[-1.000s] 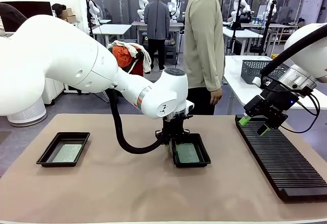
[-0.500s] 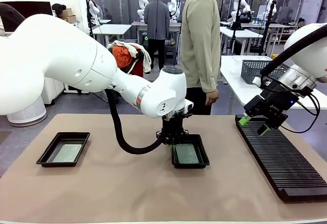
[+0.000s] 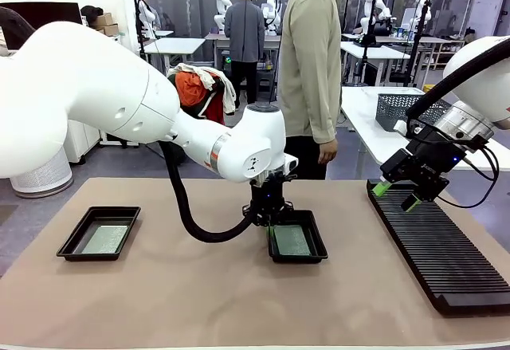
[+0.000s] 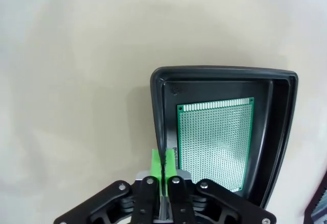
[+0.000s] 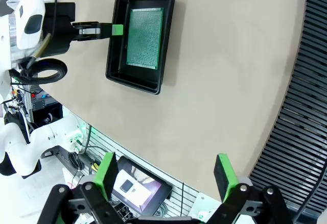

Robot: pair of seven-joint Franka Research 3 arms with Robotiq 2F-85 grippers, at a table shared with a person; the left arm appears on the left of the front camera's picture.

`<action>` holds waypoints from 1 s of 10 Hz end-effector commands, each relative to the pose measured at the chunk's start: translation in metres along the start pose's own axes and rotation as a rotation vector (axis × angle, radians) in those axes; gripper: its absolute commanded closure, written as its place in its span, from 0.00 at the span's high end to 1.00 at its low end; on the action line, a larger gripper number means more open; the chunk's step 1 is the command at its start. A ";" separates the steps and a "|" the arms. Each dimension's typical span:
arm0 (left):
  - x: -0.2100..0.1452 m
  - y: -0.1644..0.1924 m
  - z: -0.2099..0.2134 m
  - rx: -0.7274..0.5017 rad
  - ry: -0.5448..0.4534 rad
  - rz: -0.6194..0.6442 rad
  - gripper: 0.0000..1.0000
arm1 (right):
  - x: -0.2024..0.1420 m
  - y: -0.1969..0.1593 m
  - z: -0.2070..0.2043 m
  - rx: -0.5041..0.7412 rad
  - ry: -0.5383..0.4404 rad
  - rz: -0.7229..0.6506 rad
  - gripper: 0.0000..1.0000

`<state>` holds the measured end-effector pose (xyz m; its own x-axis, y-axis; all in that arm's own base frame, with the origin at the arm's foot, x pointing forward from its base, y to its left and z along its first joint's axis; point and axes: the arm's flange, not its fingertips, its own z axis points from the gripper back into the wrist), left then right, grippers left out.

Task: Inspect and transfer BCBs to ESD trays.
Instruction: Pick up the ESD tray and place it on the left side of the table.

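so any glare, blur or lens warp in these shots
Front view: sharp, evenly lit, soft shadow under the white left arm. Left wrist view: crisp green dotted circuit board, pale sheen lower down; the black plastic tray's rim bows. Right wrist view: the long black ribbed rack curves, wide-angle warp.

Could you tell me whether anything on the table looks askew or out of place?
Nothing stands out. Each tray holds a board lying flat; the left gripper is shut on the middle tray's rim.
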<state>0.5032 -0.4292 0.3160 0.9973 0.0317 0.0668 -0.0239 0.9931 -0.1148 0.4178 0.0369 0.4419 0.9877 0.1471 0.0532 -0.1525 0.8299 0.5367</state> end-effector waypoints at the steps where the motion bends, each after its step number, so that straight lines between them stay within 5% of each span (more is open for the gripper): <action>1: -0.007 0.024 0.011 -0.094 0.025 -0.017 0.00 | 0.000 0.002 -0.001 -0.001 -0.014 -0.021 1.00; 10: -0.004 0.094 0.042 -0.307 0.004 -0.115 0.00 | 0.000 0.002 -0.001 -0.001 -0.014 -0.021 1.00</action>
<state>0.5062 -0.3533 0.3458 0.9943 -0.0638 0.0852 0.0898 0.9325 -0.3499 0.4177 0.0369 0.4418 0.9877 0.1471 0.0532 -0.1525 0.8299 0.5366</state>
